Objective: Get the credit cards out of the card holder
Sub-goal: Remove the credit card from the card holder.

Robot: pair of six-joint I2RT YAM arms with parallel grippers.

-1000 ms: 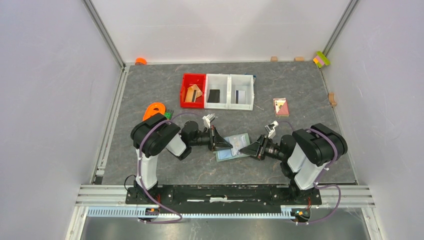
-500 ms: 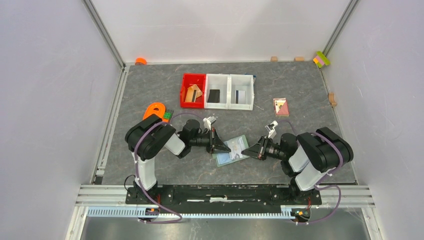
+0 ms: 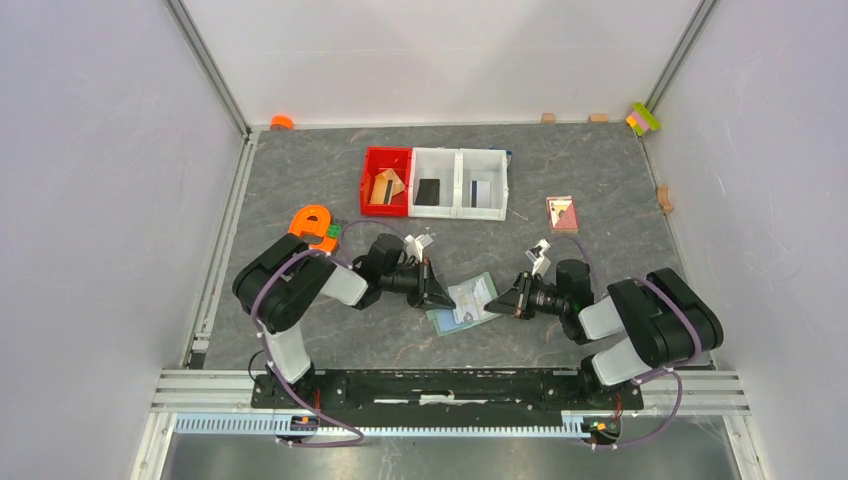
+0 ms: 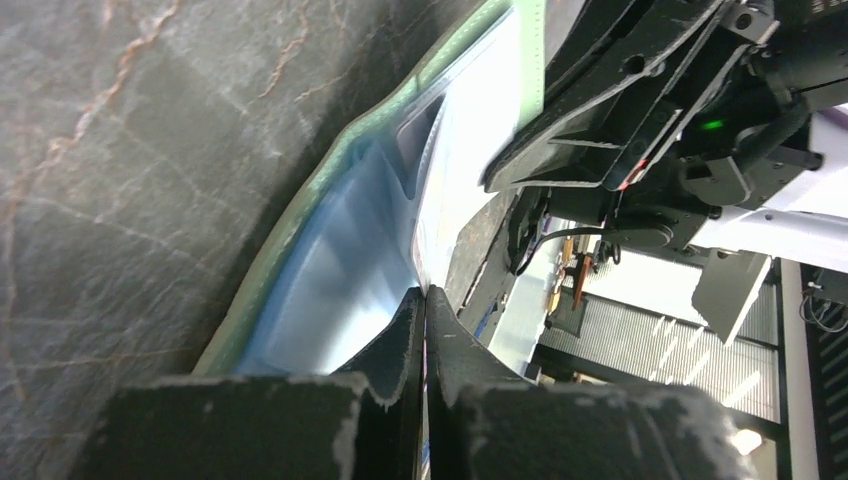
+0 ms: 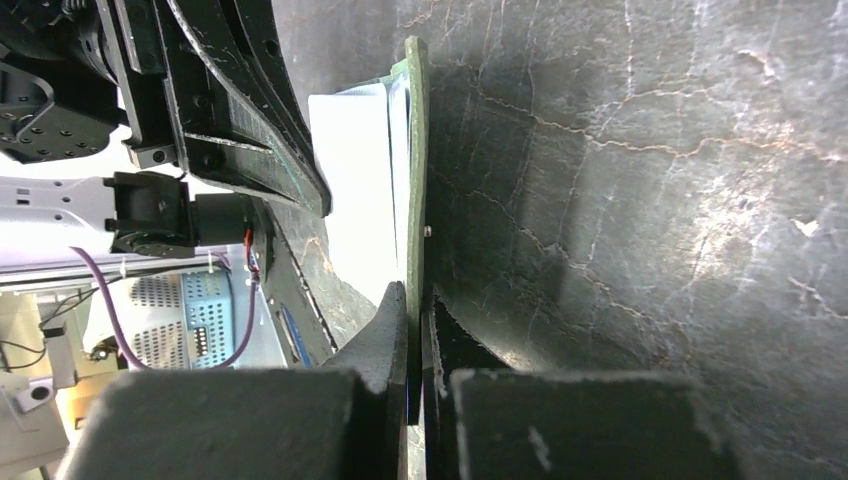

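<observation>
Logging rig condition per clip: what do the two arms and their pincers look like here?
The left arm and right arm have bulky black joint housings, white links and looping purple cables. The left pincer and right pincer are black, wedge-shaped, with scuffed edges.

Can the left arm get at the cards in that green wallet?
Probably yes: the left gripper is shut on a pale edge inside the open wallet, card or pocket I can't tell. The right gripper pinches the opposite green edge, leaving that side free.

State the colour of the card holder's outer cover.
Sage green; the flat rectangular folding card holder shows it best in the right wrist view.
</observation>
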